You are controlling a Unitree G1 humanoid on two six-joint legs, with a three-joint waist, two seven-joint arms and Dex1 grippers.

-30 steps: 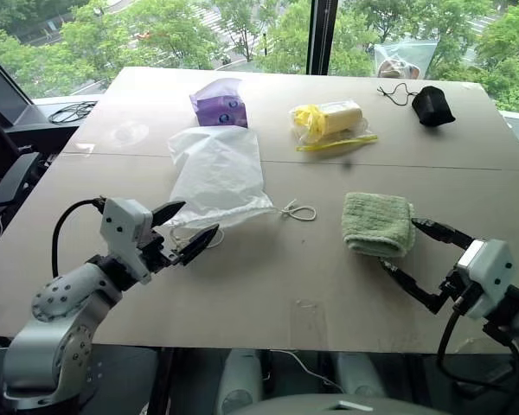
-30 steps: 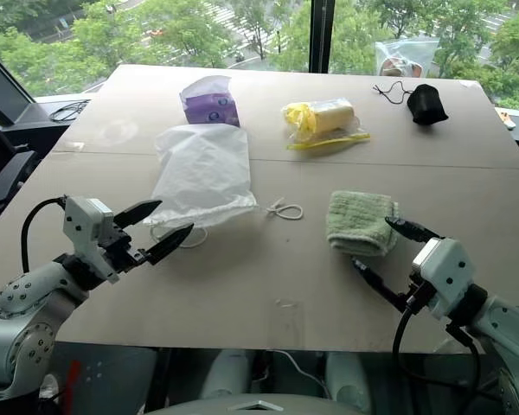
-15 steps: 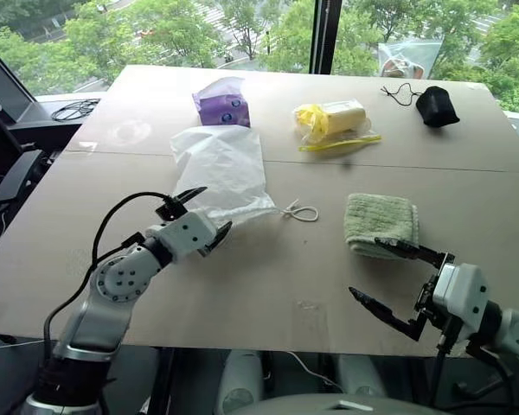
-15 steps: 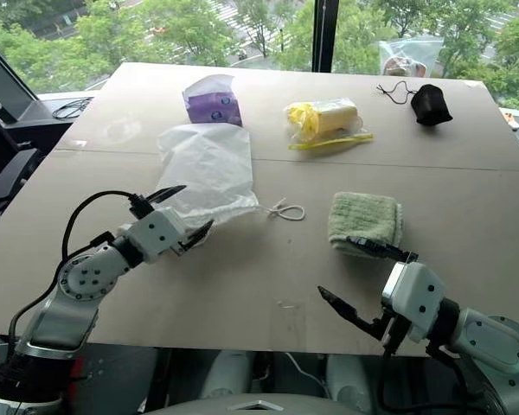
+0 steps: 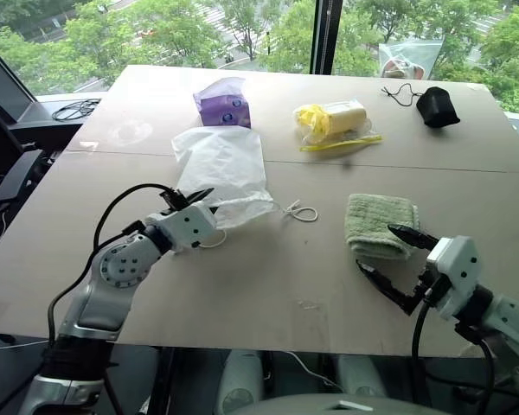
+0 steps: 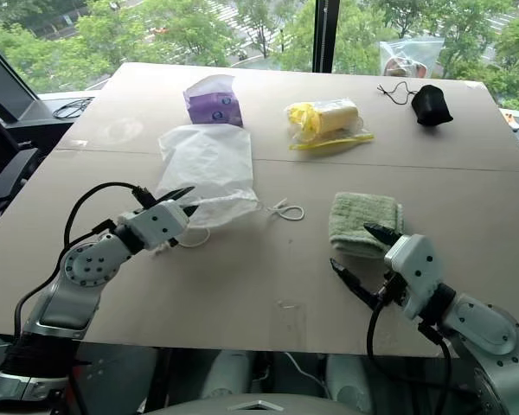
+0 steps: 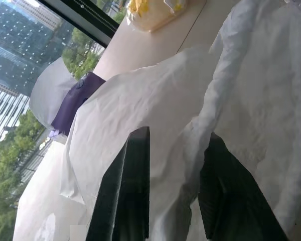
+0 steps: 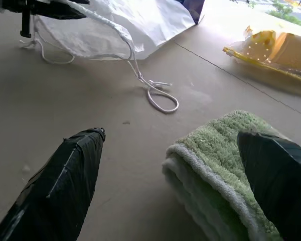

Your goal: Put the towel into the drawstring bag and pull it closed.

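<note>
Two pincers at work, both over the middle of the table (image 5: pixel 268 285). Right gripper (image 5: pixel 387 257) spread wide, one finger above the near edge of the towel (image 5: pixel 379 221), the other beside it in the air over the bare board; nothing held. Towel lies folded, flat, straddled by that pincer.

Left gripper (image 5: pixel 199 201) pinched down on the mouth hem of the drawstring bag (image 5: pixel 221 169), a ridge of thin white fabric between its fingers. Bag lies flat beyond that pincer; its cord (image 5: pixel 299 211) trails off toward the right gripper, knotted loop well short of the towel.

Beyond both: purple tissue pack (image 5: pixel 222 105), yellow item in clear plastic (image 5: pixel 333 119), black pouch (image 5: pixel 436 105), clear plastic bag (image 5: pixel 406 59).

Risks, judged:
- left pinch may have caught both layers, so lifting won't open the mouth
- thin fabric may slip out
- right pincer may grab only the top fold, towel unfolds and snags the rim
</note>
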